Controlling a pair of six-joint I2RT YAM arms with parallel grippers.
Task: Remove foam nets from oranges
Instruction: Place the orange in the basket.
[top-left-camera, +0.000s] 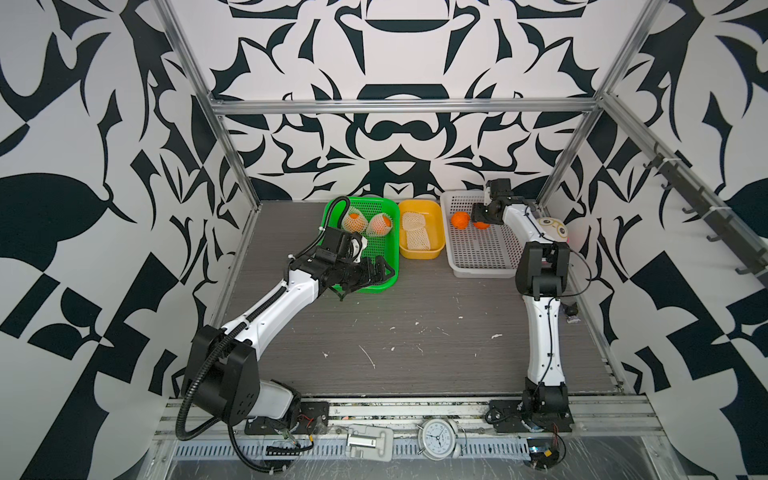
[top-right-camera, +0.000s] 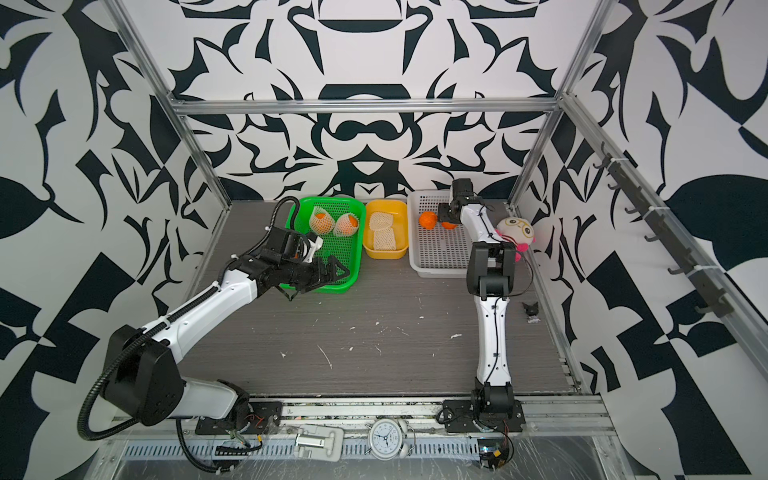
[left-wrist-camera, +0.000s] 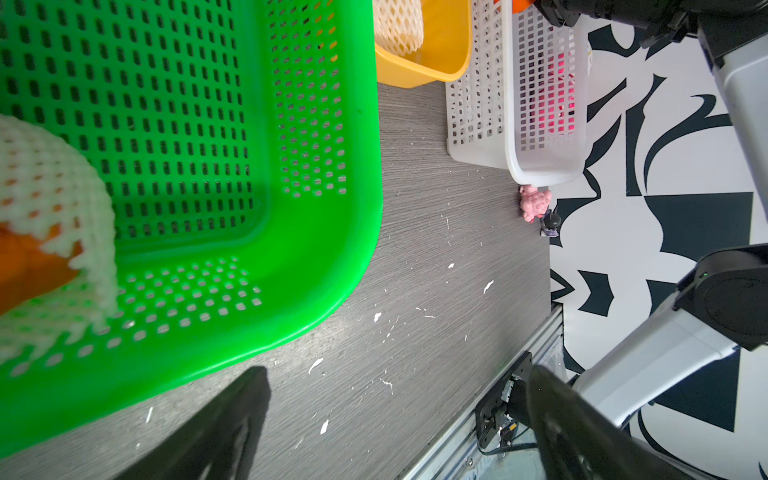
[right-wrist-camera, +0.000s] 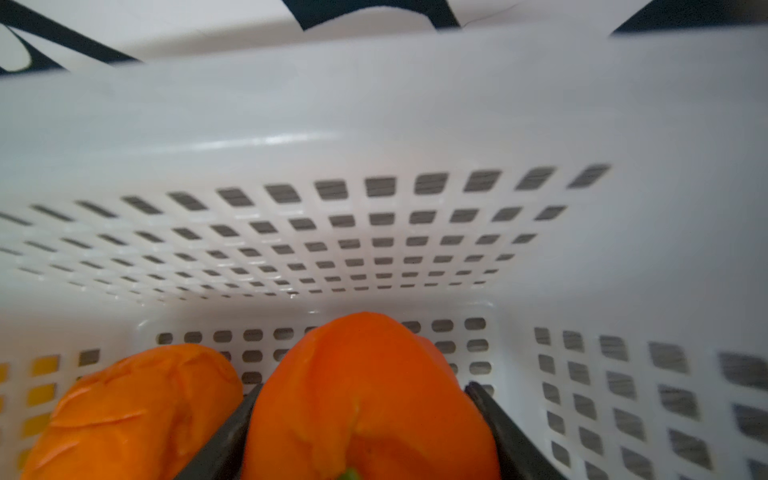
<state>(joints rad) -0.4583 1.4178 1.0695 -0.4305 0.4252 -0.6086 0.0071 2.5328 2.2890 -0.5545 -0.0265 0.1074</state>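
Note:
Two oranges still in white foam nets lie at the back of the green basket; one of them shows close in the left wrist view. My left gripper hangs open and empty over that basket's front right corner. Two empty foam nets lie flat in the yellow tub. My right gripper is down in the white basket, shut on a bare orange. A second bare orange rests beside it.
A plush toy with glasses sits against the right wall behind my right arm. A small dark object lies by the right edge. An alarm clock and a white clamp sit on the front rail. White scraps dot the grey tabletop.

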